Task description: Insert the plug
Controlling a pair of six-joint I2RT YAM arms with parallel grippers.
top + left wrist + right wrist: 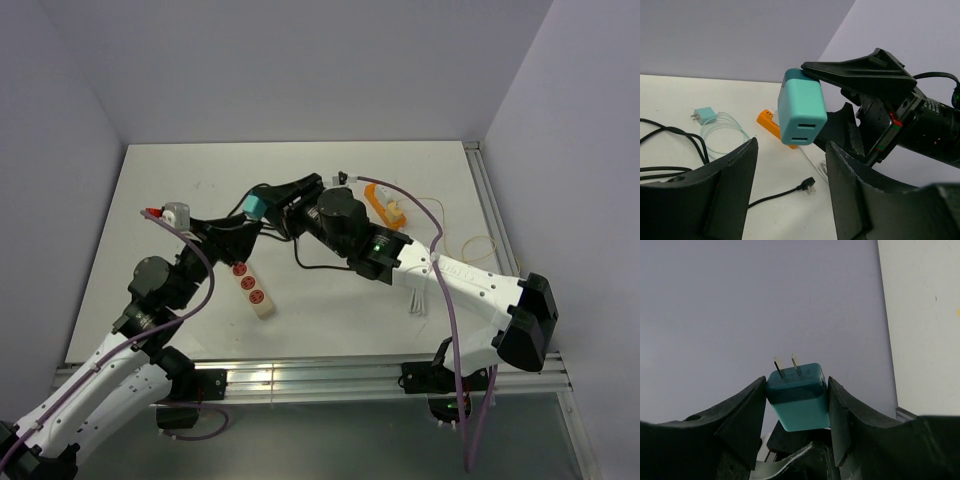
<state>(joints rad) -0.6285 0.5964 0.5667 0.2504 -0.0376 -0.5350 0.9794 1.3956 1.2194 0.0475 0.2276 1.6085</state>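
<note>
The plug (797, 395) is a teal wall adapter with two metal prongs, and my right gripper (796, 382) is shut on its two sides. In the top view the plug (258, 205) hangs above the table's middle at the tip of the right gripper (285, 195). My left gripper (240, 222) is just left of it. In the left wrist view the plug (801, 107) shows two slots facing the camera. It sits just beyond the tips of my open left gripper (792, 145), with nothing between the fingers (730, 175). A white power strip (252, 288) lies on the table below.
A black plug on a cable (810, 184), a small teal plug with a pale cord (704, 115) and an orange block (774, 126) lie on the table. Black cables (300, 262) loop under the arms. A rail (485, 200) runs along the right edge.
</note>
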